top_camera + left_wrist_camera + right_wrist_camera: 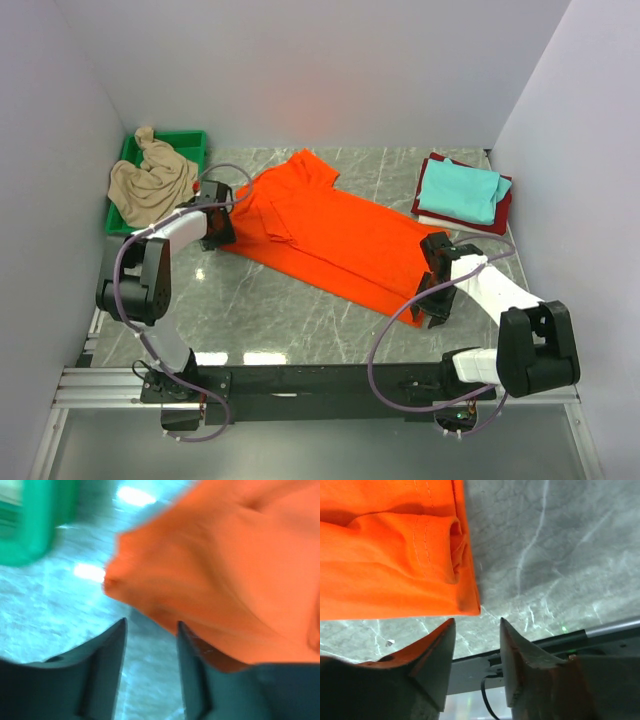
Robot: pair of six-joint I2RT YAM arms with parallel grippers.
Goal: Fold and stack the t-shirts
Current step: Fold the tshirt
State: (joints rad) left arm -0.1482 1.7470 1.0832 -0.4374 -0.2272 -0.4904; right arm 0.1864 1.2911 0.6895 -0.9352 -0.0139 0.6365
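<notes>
The bright orange t-shirt [330, 235] lies flat and slanted across the middle of the table, folded lengthwise. My left gripper [222, 215] is open and empty at its left sleeve corner [112, 582]; the cloth sits just beyond the fingertips. My right gripper [432, 295] is open and empty at the shirt's hem corner [470, 602] near the front right. A beige t-shirt [150, 180] lies crumpled in the tray. A folded teal t-shirt [460, 190] lies on a dark red one [503, 208] over a white one at the back right.
The green plastic tray [185, 140] stands at the back left against the wall; its corner shows in the left wrist view [30, 525]. The table's front edge and metal rail [600, 632] are just past my right gripper.
</notes>
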